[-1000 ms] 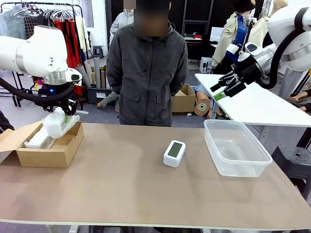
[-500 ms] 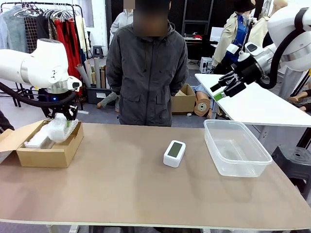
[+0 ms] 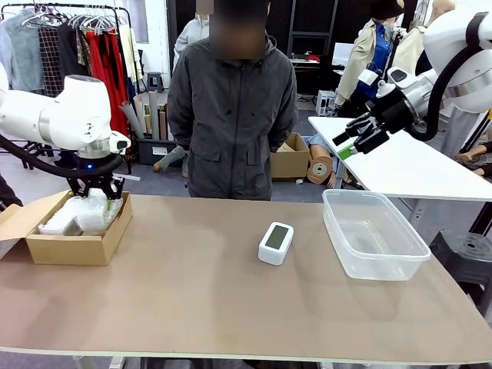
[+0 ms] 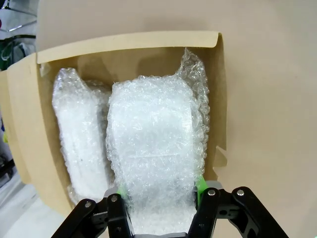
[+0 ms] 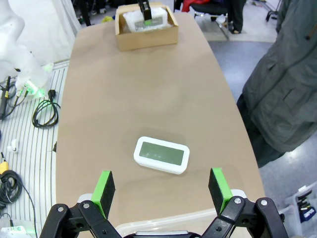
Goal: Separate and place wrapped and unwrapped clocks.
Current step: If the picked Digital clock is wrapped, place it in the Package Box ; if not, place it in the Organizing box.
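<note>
**Wrapped clock held low in the cardboard box [image 3: 77,250]; bare clock alone mid-tabletop.**

The bubble-wrapped bundle [image 4: 151,148] is clamped between the green pads of the left hand [image 4: 159,191]. It sits inside the box, touching a second wrapped bundle [image 4: 79,144], so the wrapped ones gather in one place. The bare white clock [image 3: 276,242] lies screen-up on the tabletop [image 3: 192,307], between the box and a clear plastic tub [image 3: 384,265], probably its destination. The right hand [image 3: 350,144] hangs raised beyond the tub, spread wide and empty, likely waiting for that clock.

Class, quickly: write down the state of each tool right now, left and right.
Left tool: closed on a bubble-wrapped clock in the cardboard box.
Right tool: open, holding nothing.
</note>
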`<state>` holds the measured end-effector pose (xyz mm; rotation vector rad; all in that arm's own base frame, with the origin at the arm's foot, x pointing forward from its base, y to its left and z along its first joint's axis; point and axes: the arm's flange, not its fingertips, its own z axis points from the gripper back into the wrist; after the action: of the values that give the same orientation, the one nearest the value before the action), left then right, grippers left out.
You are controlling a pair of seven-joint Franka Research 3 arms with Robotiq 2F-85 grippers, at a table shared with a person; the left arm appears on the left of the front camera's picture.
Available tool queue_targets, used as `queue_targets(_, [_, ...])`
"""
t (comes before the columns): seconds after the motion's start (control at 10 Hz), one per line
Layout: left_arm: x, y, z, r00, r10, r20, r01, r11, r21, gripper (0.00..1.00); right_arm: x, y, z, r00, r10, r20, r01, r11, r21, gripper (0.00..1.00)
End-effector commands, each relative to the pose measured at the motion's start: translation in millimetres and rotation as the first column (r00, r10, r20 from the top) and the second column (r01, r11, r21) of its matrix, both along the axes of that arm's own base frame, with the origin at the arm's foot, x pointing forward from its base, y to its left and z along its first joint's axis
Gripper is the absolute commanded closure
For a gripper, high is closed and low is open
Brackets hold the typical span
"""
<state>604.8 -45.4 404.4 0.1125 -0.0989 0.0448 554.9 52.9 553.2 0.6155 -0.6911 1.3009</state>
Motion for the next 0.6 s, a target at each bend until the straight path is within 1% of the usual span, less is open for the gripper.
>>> queue_targets(0.0, [6, -4, -9, 0.999, 0.01, 0.032, -0.011, 0.999, 0.041, 1.0, 0, 0, 2, 1.0, -0.002, 0.007, 0.002, 1.0, -0.001, 0.0])
queue_targets(0.5, [11, -7, -39, 1.0, 0.016, -0.001, -0.016, 0.998, 0.064, 1.0, 0, 0, 2, 1.0, -0.002, 0.007, 0.002, 1.0, -0.001, 0.0])
